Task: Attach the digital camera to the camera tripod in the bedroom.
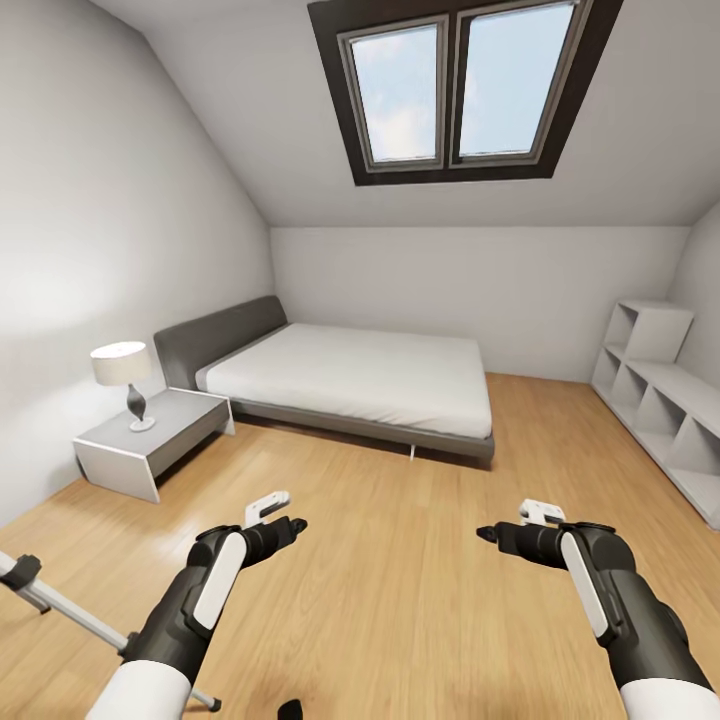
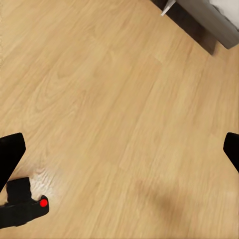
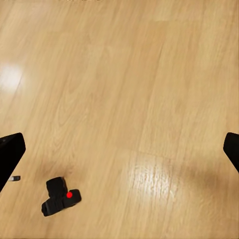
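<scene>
Both grippers, left and right, hang spread wide and empty over the light wood floor. The small black boxy camera with red button lies on the floor below and between them, seemingly nearer the left; the silver-legged tripod stands outboard of the left arm.

I see the digital camera lying on the light wood floor, low and left of centre in my right wrist view: a small black boxy body with a stubby block jutting from one side and a red button on its upper face. It turns up again at the bottom left corner of my left wrist view, partly cut by the frame edge, red button showing.

The camera tripod shows at the lower left edge of my head view, a thin silver leg with black joints slanting across the floor; most of it is out of frame.

The bedroom around me has white walls and a sloped ceiling.
</scene>
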